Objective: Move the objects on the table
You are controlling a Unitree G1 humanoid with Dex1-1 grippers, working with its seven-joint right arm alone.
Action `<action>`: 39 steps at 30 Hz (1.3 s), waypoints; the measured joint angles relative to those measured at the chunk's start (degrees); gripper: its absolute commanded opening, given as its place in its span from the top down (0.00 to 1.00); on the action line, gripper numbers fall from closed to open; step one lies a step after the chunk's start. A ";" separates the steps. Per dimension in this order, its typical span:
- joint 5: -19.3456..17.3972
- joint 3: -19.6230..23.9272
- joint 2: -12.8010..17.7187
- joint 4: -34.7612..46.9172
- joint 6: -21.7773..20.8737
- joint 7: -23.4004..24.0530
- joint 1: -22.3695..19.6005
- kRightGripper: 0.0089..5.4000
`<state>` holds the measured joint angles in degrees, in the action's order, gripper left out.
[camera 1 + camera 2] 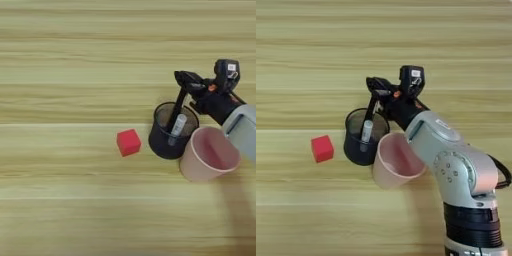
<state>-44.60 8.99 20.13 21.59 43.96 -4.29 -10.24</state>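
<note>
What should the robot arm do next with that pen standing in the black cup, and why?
Probably let go and lift away. The black marker pen already stands inside the black cup, its lower end near the bottom, while the right gripper sits at its top. The pink cup and red cube lie alongside.

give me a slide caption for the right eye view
Robot's right hand holds a black marker in a black holder, beside a pink cup and red cube.

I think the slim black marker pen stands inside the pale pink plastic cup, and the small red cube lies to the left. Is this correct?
Not quite. The slim black marker pen stands inside the black round holder, beside the pale pink plastic cup, as the left eye view shows. The small red cube does lie left.
</note>
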 measured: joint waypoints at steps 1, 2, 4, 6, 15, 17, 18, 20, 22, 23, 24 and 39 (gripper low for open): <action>0.19 0.00 -0.06 -0.05 0.32 -0.06 0.15 0.87; 0.41 0.00 -0.24 -0.07 0.47 -0.28 0.36 0.82; 0.73 0.01 -0.36 -0.06 0.52 -0.76 0.36 0.77; 0.91 0.02 -0.38 -0.04 0.52 -1.17 0.36 0.73; 1.48 0.12 -0.75 0.93 0.53 -2.58 0.33 0.57; 1.62 0.18 -0.77 1.12 0.53 -2.73 0.33 0.52; 1.71 0.19 -0.80 1.22 0.53 -2.86 0.33 0.50; 1.73 0.25 -0.83 1.29 0.54 -3.02 0.33 0.47; 1.73 0.40 -0.87 1.54 0.56 -3.10 0.33 0.43; 1.73 0.47 -0.88 1.80 0.57 -3.11 0.33 0.41; 1.72 0.57 -0.88 2.28 0.58 -3.12 0.31 0.41; 2.01 2.31 -0.78 5.97 0.56 -3.64 0.11 0.11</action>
<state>-42.59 11.30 19.36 27.55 44.52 -7.94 -10.12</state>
